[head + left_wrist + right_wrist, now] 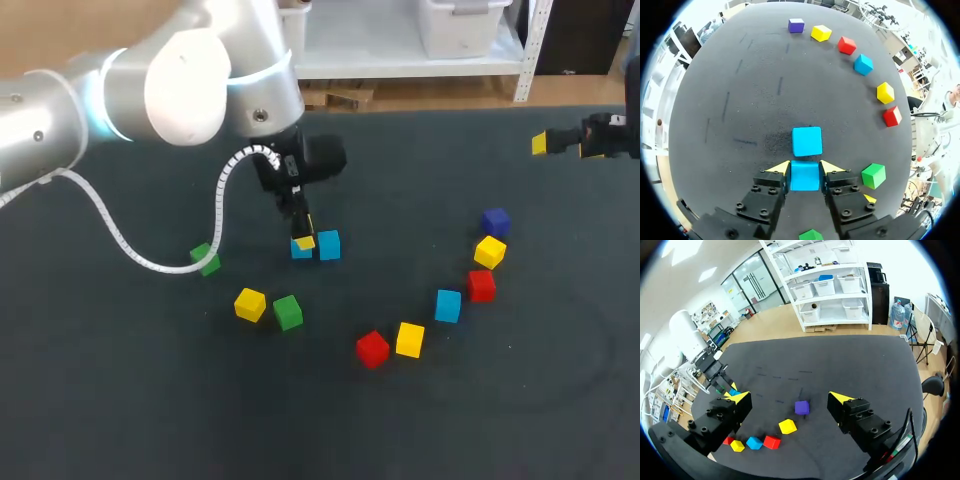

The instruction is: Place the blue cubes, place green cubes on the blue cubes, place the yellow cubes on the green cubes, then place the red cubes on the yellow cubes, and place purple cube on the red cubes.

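In the head view's centre the left tool [303, 238] was closed on a blue cube [299, 251] resting on the table [150, 400] just beside a second blue cube [329, 244], apparently forming the base row, while the right tool [561, 146], upper right, stood wide and empty.

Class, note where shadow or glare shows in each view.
Head view: the left arm gleams white under the light; the cubes throw only faint shadows. Left wrist view: a darker patch of table lies beside the blue cube gripped in the left hand. Right wrist view: the open right hand throws no visible shadow on the table.
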Controlling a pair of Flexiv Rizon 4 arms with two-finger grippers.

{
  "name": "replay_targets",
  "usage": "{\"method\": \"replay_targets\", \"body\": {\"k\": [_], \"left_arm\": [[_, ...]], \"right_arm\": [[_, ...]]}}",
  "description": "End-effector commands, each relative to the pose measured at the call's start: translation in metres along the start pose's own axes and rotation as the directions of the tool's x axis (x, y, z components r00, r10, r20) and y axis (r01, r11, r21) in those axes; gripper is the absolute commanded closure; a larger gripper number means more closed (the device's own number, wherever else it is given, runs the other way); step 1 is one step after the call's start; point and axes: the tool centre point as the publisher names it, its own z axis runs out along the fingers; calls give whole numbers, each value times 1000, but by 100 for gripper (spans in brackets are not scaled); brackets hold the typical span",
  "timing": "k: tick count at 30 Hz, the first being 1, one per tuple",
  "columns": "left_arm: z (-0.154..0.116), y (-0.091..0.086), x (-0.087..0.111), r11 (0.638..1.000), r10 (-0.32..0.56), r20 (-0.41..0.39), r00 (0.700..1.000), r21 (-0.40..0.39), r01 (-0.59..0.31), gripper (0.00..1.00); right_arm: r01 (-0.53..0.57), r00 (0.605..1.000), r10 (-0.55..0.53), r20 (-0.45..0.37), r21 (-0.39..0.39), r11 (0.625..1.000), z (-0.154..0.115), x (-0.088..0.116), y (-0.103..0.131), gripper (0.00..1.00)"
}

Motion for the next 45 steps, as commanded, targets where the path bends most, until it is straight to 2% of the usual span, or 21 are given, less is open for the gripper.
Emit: {"method": "replay_targets", "body": {"k": [1, 4, 8, 10, 14, 16, 18, 19, 23, 25, 33, 36, 40, 43, 45], "left_arm": [[-1, 3, -1, 1000, 1, -6, 1000, 7, -1, 97], [-1, 2, 0, 1000, 0, -5, 1000, 8, 0, 100], [0, 2, 0, 1000, 0, -9, 1000, 13, 0, 90], [0, 2, 0, 1000, 1, -8, 1000, 14, 0, 88], [0, 1, 0, 1000, 1, -7, 1000, 13, -1, 98], [0, 1, 0, 1000, 0, -6, 1000, 13, 0, 99], [0, 1, 0, 1000, -2, -7, 1000, 13, 2, 94], [0, 1, 0, 1000, -2, -7, 1000, 14, 2, 88], [1, 0, 0, 1000, -4, -8, 1000, 17, 5, 81], [2, 0, -1, 1000, -6, -7, 1000, 20, 6, 72], [2, 0, -1, 1000, -3, -6, 1000, 24, 3, 66], [2, 0, -1, 1000, -1, -7, 1000, 26, 1, 55], [3, 0, -1, 999, -1, -7, 1000, 33, 1, 10], [3, 0, -1, 999, -2, -8, 1000, 33, 3, 1], [3, 0, -1, 999, -4, -6, 1000, 32, 4, 2]], "right_arm": [[-1, 1000, 1, -1, 4, 1000, -1, 0, 1, 0], [-1, 1000, 1, -1, 4, 1000, -1, 0, 1, 0], [-1, 1000, 1, -1, 4, 1000, -1, 0, 1, 0], [-1, 1000, 1, -1, 4, 1000, -1, 0, 1, 0], [-1, 1000, 1, -1, 4, 1000, -1, 0, 1, 0], [-1, 1000, 1, -1, 4, 1000, -1, 0, 1, 0], [-1, 1000, 1, -1, 4, 1000, -1, 0, 1, 0], [-1, 1000, 1, -1, 4, 1000, -1, 0, 1, 0], [-1, 1000, 1, -1, 4, 1000, -1, 0, 1, 0], [-1, 1000, 1, -1, 4, 1000, -1, 0, 1, 0], [-1, 1000, 1, -1, 4, 1000, -1, 0, 1, 0], [-1, 1000, 1, -1, 4, 1000, -1, 0, 1, 0], [-1, 1000, 1, -1, 4, 1000, -1, 0, 1, 0], [-1, 1000, 1, -1, 4, 1000, -1, 0, 1, 0], [-1, 1000, 1, -1, 4, 1000, -1, 0, 1, 0]]}}
